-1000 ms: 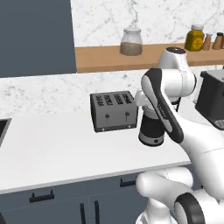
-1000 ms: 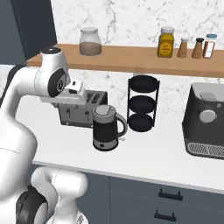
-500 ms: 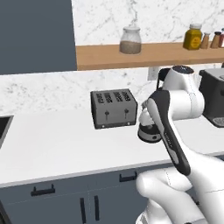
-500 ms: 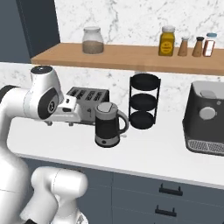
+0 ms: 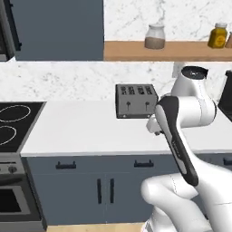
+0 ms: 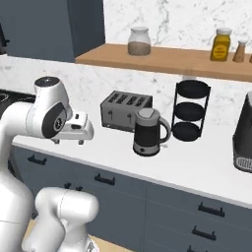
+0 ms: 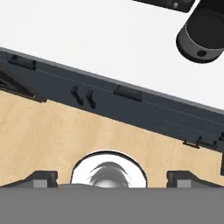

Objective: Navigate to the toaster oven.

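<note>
The toaster oven is out of view. My gripper (image 7: pixel 112 177) is open: its two dark fingertips (image 7: pixel 42 176) stand wide apart with nothing between them, pointing down at the wooden floor and the lower cabinet fronts. The hand (image 6: pixel 74 129) hangs in front of the counter edge, left of the kettle, and in the left base view the hand (image 5: pixel 154 127) sits just below the four-slot toaster (image 5: pixel 136 100). That toaster (image 6: pixel 123 109) has two front levers and stands against the marble wall.
A dark kettle (image 6: pixel 147 133) stands beside the toaster, with a black tiered rack (image 6: pixel 192 110) and a dark coffee machine (image 6: pixel 244 133) further right. A black cooktop (image 5: pixel 13 122) with its range lies at the left. A wooden shelf (image 5: pixel 181 50) carries jars above the counter.
The whole scene has shifted right and shrunk, so the base has turned left and backed away. The cooktop has come into view at the left. The arm has folded in, hand at the counter edge.
</note>
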